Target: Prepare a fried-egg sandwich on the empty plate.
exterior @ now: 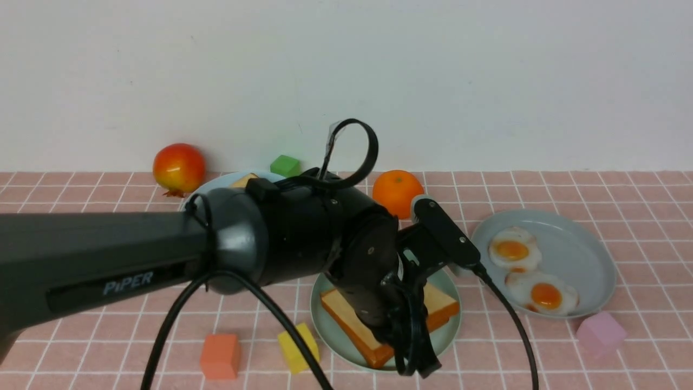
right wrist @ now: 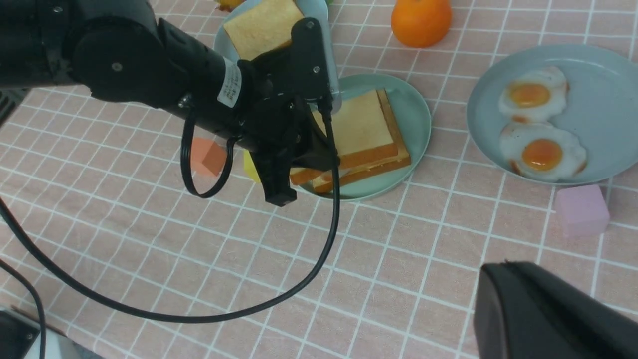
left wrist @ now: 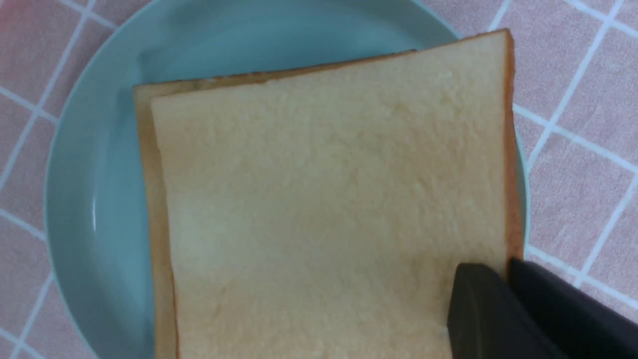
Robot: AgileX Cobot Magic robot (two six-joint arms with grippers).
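The mint-green plate (exterior: pixel 325 325) holds two toast slices (exterior: pixel 346 314), one on the other. My left gripper (exterior: pixel 414 357) reaches down over the plate's near side. In the left wrist view it (left wrist: pixel 508 271) is slightly open at the crust edge of the top slice (left wrist: pixel 329 209). The lower slice (left wrist: pixel 144 149) peeks out beside it on the plate (left wrist: pixel 84 199). In the right wrist view a pale sliver (right wrist: pixel 326 175) shows between the slices. My right gripper (right wrist: pixel 503 267) is shut and empty above the tablecloth, nearer me than the plates. It is out of the front view.
Two fried eggs (exterior: pixel 513 249) (exterior: pixel 544 295) lie on the right blue-grey plate (exterior: pixel 584 254). A toast slice (exterior: pixel 243 180) sits on the back plate (exterior: pixel 216 184). An orange (exterior: pixel 397 192), red fruit (exterior: pixel 178 168) and green (exterior: pixel 285 164), orange (exterior: pixel 219 355), yellow (exterior: pixel 298 346), pink (exterior: pixel 601 331) cubes surround them.
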